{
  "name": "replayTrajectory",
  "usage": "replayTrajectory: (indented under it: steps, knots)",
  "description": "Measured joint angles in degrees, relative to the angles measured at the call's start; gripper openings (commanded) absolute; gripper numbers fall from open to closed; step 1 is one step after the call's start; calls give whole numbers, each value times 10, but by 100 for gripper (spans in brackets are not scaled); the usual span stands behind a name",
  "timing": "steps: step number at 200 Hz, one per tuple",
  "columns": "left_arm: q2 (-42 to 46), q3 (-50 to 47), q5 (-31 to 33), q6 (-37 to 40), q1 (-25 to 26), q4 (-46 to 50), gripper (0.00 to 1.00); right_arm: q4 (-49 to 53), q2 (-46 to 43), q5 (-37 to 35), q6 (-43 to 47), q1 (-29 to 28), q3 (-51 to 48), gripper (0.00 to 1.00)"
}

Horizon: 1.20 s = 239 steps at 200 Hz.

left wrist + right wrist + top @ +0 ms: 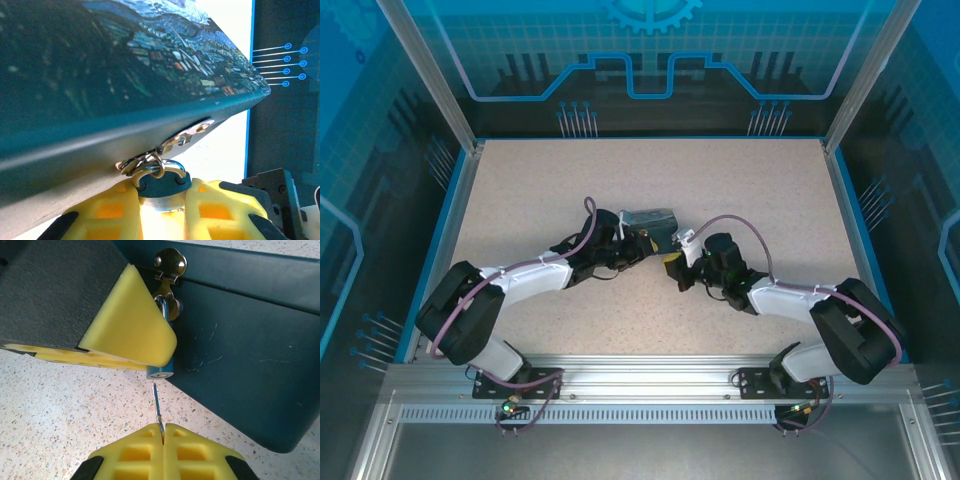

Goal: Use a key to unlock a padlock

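Near the middle of the table, the left gripper pinches the padlock, which hangs by its shackle from the hasp on the painted box. At the lock's 6 o'clock in the right wrist view, the key points up with its tip right at the lock's base, and the right gripper is clamped tight on the key's lower end

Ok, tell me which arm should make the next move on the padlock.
Right. The right pincer pinches the key, its tip pointing at the underside of the padlock, close by. The left pincer is clamped on the padlock body, steadying it, so it should probably just hold.
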<state>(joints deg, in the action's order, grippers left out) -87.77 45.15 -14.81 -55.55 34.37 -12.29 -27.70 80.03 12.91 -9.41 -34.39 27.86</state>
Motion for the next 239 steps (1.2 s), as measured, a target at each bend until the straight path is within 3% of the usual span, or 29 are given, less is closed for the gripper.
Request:
replayTrajectory:
  steps: [239]
  knots:
    - [1, -3, 4, -1, -1, 0, 6, 3, 36, 18, 0, 8, 28, 0]
